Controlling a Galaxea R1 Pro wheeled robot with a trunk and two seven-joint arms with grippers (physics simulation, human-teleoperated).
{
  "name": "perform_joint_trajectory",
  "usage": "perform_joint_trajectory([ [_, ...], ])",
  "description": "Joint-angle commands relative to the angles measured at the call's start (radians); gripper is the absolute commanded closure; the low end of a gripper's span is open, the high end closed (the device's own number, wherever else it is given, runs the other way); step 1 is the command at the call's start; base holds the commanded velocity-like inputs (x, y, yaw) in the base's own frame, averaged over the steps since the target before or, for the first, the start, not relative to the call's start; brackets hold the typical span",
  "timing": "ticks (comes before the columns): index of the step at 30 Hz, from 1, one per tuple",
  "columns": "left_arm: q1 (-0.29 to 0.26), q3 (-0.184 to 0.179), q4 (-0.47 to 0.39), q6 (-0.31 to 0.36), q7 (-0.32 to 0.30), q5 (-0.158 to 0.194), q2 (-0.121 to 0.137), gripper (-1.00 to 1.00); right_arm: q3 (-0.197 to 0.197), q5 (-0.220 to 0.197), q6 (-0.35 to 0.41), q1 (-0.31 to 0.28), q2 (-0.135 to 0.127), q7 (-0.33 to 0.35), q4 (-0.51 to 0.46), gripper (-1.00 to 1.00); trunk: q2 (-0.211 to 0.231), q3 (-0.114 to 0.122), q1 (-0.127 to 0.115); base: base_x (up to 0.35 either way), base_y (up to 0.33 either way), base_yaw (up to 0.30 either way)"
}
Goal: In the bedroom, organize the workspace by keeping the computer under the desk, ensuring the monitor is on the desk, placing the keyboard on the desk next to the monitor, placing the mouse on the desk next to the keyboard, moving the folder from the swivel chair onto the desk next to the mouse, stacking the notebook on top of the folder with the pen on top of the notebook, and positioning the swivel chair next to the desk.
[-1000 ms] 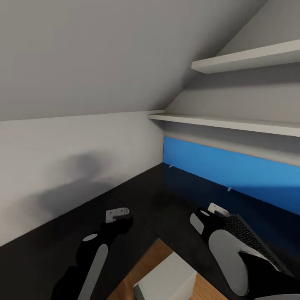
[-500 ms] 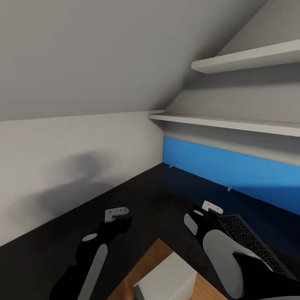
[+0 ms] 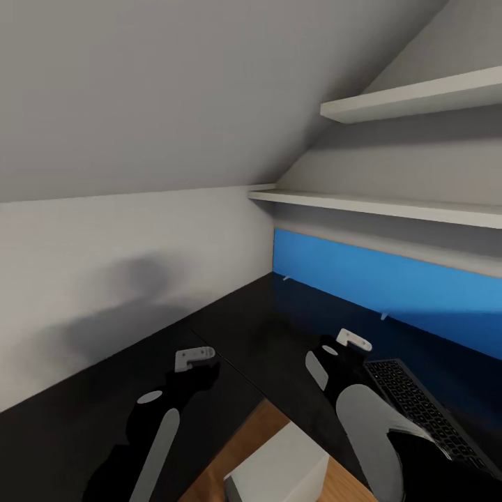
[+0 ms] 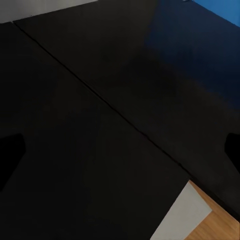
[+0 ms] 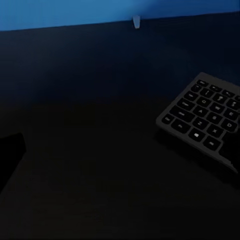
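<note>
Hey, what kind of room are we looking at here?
Probably an attic bedroom's work corner: a glossy black desk with a blue back panel, a keyboard on it, and wall shelves under a sloped ceiling.

You have open black bench (image 3: 279, 335) surface ahead. The keyboard (image 3: 418, 408) blocks the right side, the blue back panel (image 3: 390, 289) bounds the rear, and the lower shelf (image 3: 376, 206) limits headroom.

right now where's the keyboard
In the head view the keyboard lies flat on the black desk at lower right, just beyond the right gripper, in front of the blue back panel.
</note>
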Motion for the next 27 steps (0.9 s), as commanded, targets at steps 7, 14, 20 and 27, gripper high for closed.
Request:
perform_joint_trajectory([
  [7,-0.001,-0.001,-0.001,0.003,0.01,0.01,0.0,-1.0,0.0,-0.012,0.1,0.011,0.015,-0.001,-0.065,-1.0,-0.001,-0.001,0.0,0.0,0.0,0.0],
  [14,-0.001,-0.001,-0.001,0.003,0.01,0.01,0.0,-1.0,0.0,-0.017,0.239,0.07,0.018,0.001,-0.219,-1.0,-0.001,-0.001,0.0,0.0,0.0,0.0],
  [20,-0.001,-0.001,0.0,0.003,0.011,0.01,0.0,-1.0,0.031,-0.021,0.362,0.214,0.018,0.004,-0.495,-1.0,-0.001,-0.001,0.0,0.0,0.0,0.0],
  [27,-0.001,0.0,-0.001,0.003,0.011,0.01,0.0,-1.0,0.145,-0.114,0.49,0.368,0.018,0.001,-0.82,-1.0,-0.001,-0.001,0.0,0.0,0.0,0.0],
])
